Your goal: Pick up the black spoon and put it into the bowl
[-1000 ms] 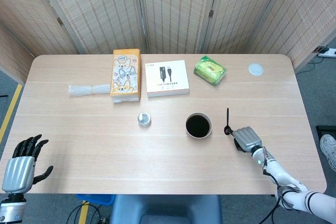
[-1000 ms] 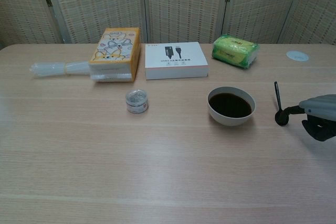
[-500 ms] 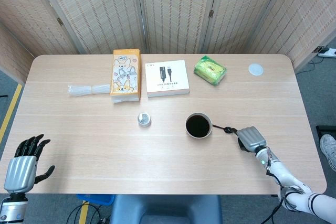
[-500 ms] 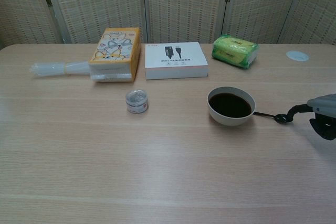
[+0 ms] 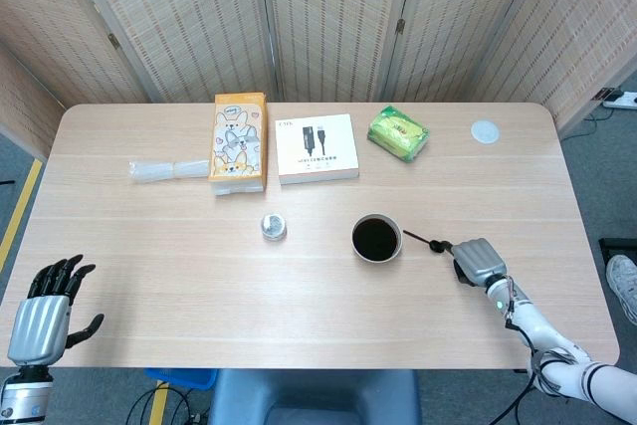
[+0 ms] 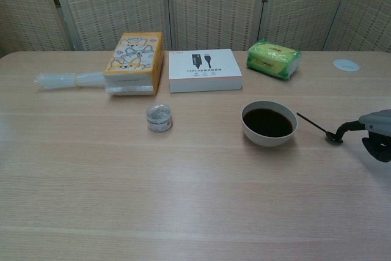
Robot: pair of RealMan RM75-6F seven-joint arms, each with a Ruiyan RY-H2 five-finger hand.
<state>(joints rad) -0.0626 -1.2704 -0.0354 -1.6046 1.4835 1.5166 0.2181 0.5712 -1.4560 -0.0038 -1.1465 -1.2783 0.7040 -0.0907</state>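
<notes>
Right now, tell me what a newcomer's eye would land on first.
The white bowl of dark liquid near the table's middle, with the thin black spoon lying just right of it, the right hand at its far end. Behind, an orange cartoon box and a bright green packet stand out.

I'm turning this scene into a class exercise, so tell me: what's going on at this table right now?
The robot's right hand touches a thin black spoon at its bowl end, the handle pointing toward the white bowl of dark liquid without reaching inside it. The spoon is not in the bowl yet. The left hand hangs open over the table's near left corner, holding nothing.
</notes>
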